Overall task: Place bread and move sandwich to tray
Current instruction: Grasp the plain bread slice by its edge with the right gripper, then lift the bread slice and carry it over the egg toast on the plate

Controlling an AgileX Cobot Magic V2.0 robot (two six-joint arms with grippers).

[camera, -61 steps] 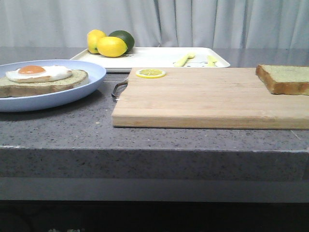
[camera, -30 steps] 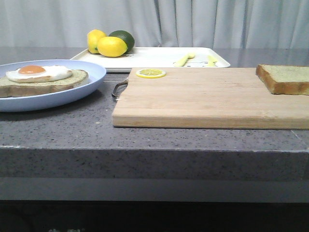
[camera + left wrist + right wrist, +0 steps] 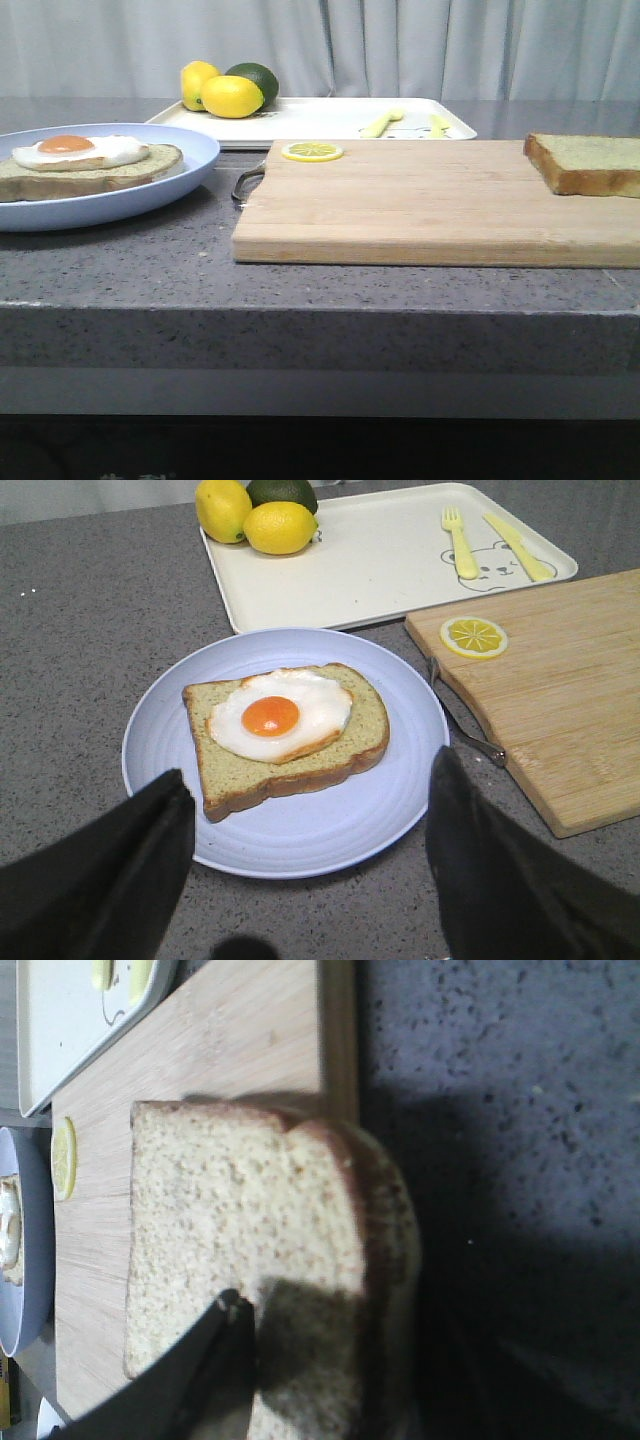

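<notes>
Large flat white rectangular tray (image 3: 320,118) lying just behind the light wooden cutting board (image 3: 430,200), its middle bare. Round pale blue plate (image 3: 160,750), beside the board's handle end, carrying an egg-topped slice (image 3: 290,730). Thick brown-crusted plain bread slice (image 3: 250,1260) overhanging the board's far end. Left gripper (image 3: 310,870) hovering spread wide over the plate, holding nothing. Right gripper finger (image 3: 215,1360) touching the bread; closure cannot be told.

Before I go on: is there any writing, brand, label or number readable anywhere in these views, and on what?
No readable words, brands or numbers in any view.
The tray carries only a faint line drawing of a bear's face by the yellow fork and knife: a picture, no letters.
Pale marks at the bottom edge of the front view, below the counter, are cut off and too blurred to read.
</notes>
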